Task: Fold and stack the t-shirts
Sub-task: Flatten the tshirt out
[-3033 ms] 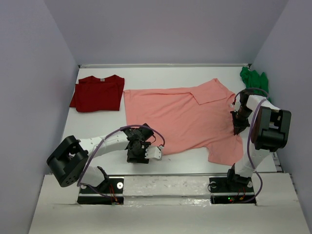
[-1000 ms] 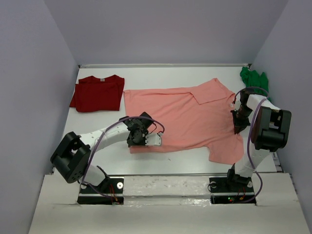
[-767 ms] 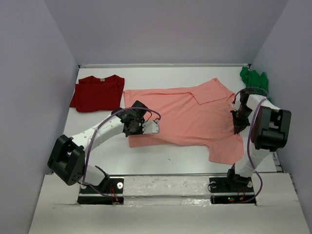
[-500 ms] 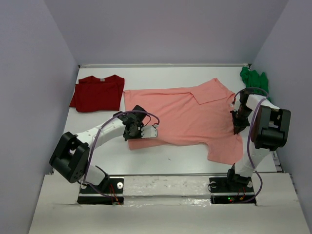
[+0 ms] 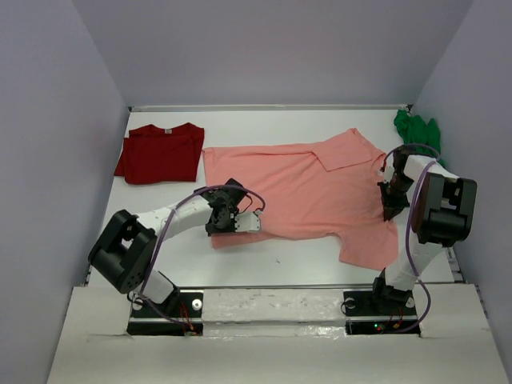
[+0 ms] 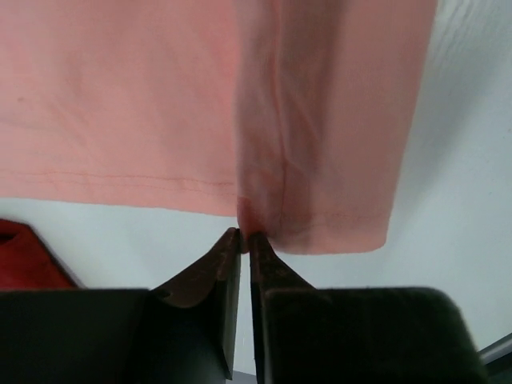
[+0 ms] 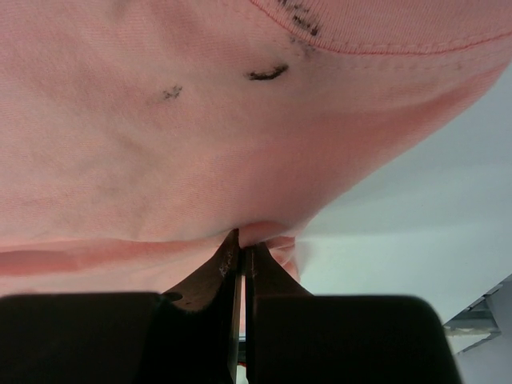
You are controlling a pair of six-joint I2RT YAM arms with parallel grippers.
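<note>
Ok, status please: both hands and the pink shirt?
Left hand pinching salmon-pink shirt at near-left hem. Right hand shut on its right edge. Dark red shirt and green shirt lie apart from it.

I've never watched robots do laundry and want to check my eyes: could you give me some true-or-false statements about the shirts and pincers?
1. The salmon-pink shirt lies spread across the middle of the table. True.
2. The dark red shirt is bunched in the far right corner. False: it lies folded at the far left; the green shirt is the bunched one.
3. The right pincer is pinching the salmon-pink shirt. True.
4. The shirts are stacked. False: none lies on another.
5. The left pincer hovers over the green shirt. False: it is at the salmon-pink shirt's near left corner.
</note>
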